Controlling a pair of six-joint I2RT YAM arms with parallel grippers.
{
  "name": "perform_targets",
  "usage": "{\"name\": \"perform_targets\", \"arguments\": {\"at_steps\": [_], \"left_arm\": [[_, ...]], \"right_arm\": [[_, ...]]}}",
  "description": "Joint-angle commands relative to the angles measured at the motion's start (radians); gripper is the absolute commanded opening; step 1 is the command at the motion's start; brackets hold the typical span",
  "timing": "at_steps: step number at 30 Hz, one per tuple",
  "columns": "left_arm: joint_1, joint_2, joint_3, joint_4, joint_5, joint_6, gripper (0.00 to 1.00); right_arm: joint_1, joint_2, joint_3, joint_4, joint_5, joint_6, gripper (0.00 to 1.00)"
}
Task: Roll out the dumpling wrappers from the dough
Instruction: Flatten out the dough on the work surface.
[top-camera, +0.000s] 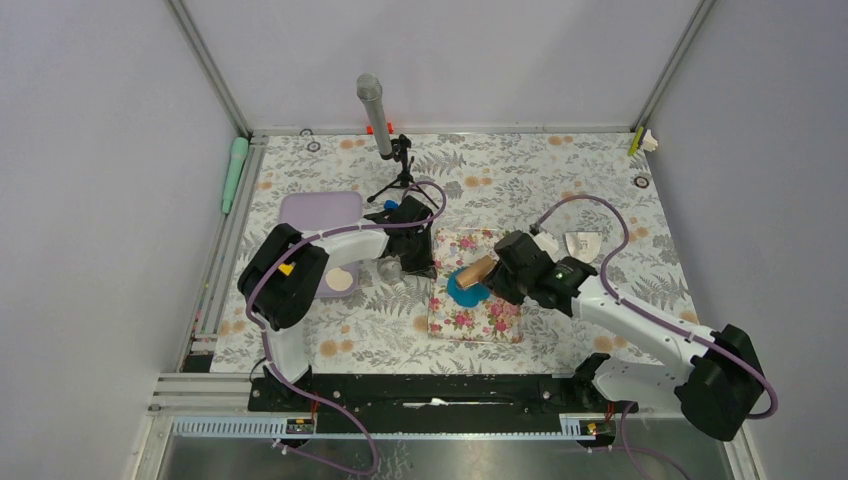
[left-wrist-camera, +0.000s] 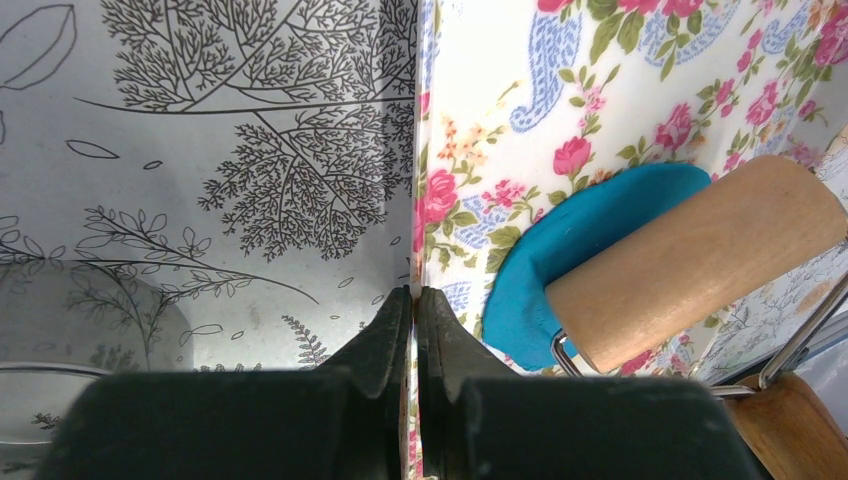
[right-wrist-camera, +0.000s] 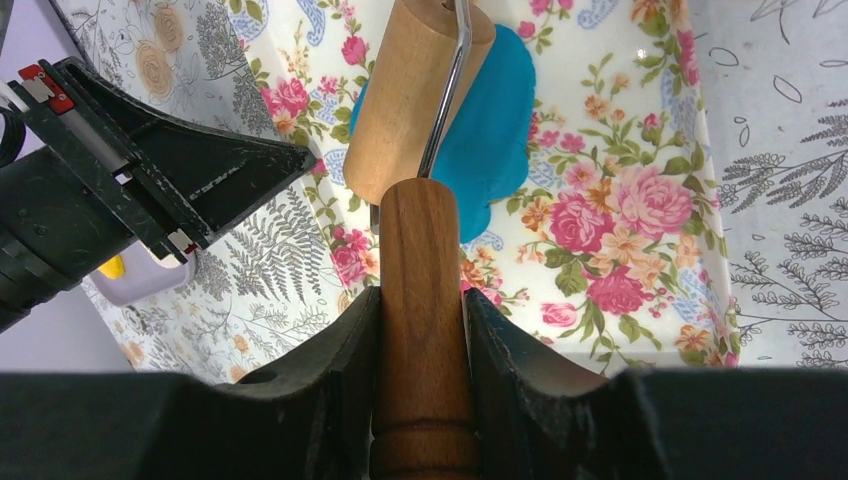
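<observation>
**Roller resting on blue dough, mat pinned at its edge**

The table (top-camera: 560, 180), covered in a leaf-printed cloth, is carrying everything. A floral mat (top-camera: 495, 318) is lying near its middle, between the two arms. A purple tray (top-camera: 320, 215) is sitting to the left of the mat, apart from it.

The left gripper (left-wrist-camera: 414, 300) is reaching in from the mat's left side. Its fingers are pressing together with the mat's edge running in between them, so it seems to be pinching that edge.

The right gripper (right-wrist-camera: 420, 320) is clamping the dark wooden handle of a roller (right-wrist-camera: 410, 90), its fingers tight on both sides of the handle. The roller's pale drum is pointing away from the wrist and lying across the dough.

The dough (left-wrist-camera: 590, 215) is sitting on the left part of the mat as a flattened, roundish blue sheet. It is partly covered by the drum and is showing on both sides of it.
</observation>
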Motion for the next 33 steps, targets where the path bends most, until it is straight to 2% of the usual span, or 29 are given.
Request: {"name": "perform_targets", "arguments": {"at_steps": [1, 13, 22, 33], "left_arm": [[0.009, -0.017, 0.002, 0.025, -0.024, -0.024, 0.0], [0.009, -0.023, -0.009, 0.033, -0.021, -0.027, 0.0], [0.011, -0.027, -0.027, 0.042, -0.027, -0.031, 0.0], [0.014, -0.034, -0.026, 0.036, -0.03, -0.028, 0.0]], "right_arm": [[0.015, 0.003, -0.116, -0.31, -0.072, -0.011, 0.0], [-0.003, -0.112, -0.238, -0.316, -0.175, 0.051, 0.0], [-0.033, -0.206, -0.293, -0.384, -0.212, 0.043, 0.0], [-0.033, -0.167, -0.246, -0.435, -0.194, -0.005, 0.0]]}}
